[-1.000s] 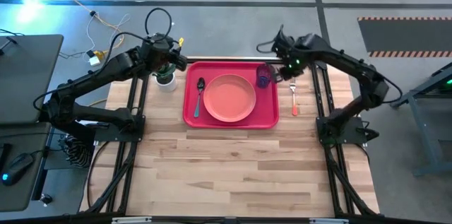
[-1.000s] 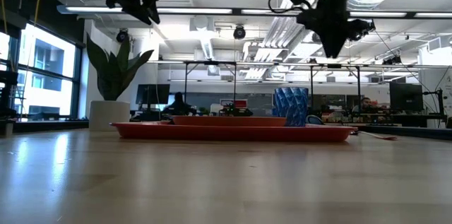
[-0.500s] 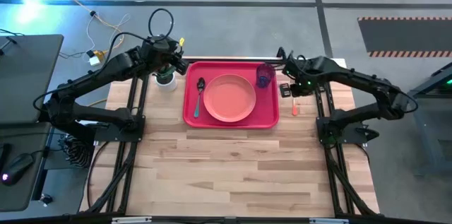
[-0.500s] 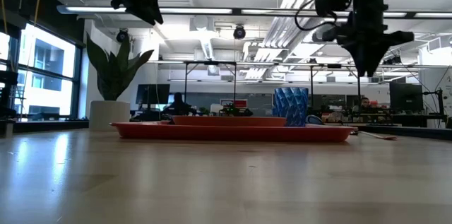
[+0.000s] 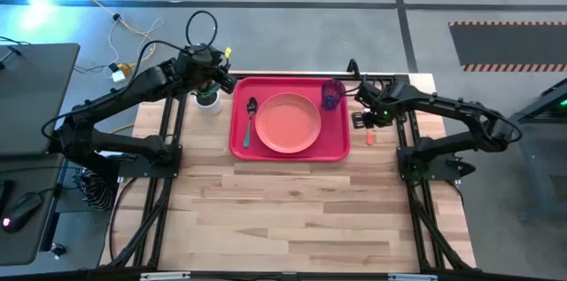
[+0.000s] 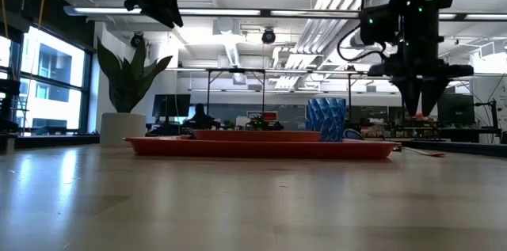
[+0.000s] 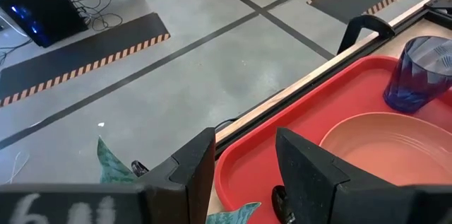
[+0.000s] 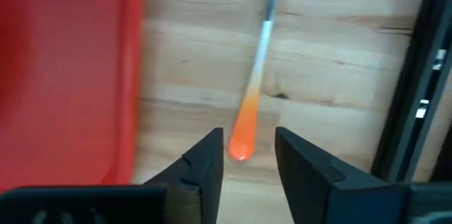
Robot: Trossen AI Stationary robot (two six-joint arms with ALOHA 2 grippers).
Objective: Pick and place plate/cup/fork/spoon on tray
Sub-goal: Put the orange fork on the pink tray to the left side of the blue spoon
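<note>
The salmon-pink round plastic plate (image 5: pixel 288 122), translucent blue tumbler cup (image 5: pixel 331 95) and teal-handled metal spoon (image 5: pixel 250 117) sit on the bright red rectangular plastic tray (image 5: pixel 337 146), while the orange-handled metal fork (image 8: pixel 256 86) lies on the wooden table (image 5: pixel 292 210) beneath the right gripper (image 8: pixel 247 155), its fingers spread, and the left gripper (image 7: pixel 244 157), also spread, waits over the tray's far left corner.

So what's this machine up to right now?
It is setting a red tray. The pink plate, the spoon and the blue cup already sit on it. The fork lies on the table beside the tray, and the right gripper hangs open just above its orange handle. The left gripper, also open, waits near the tray's far corner by a small potted plant.
</note>
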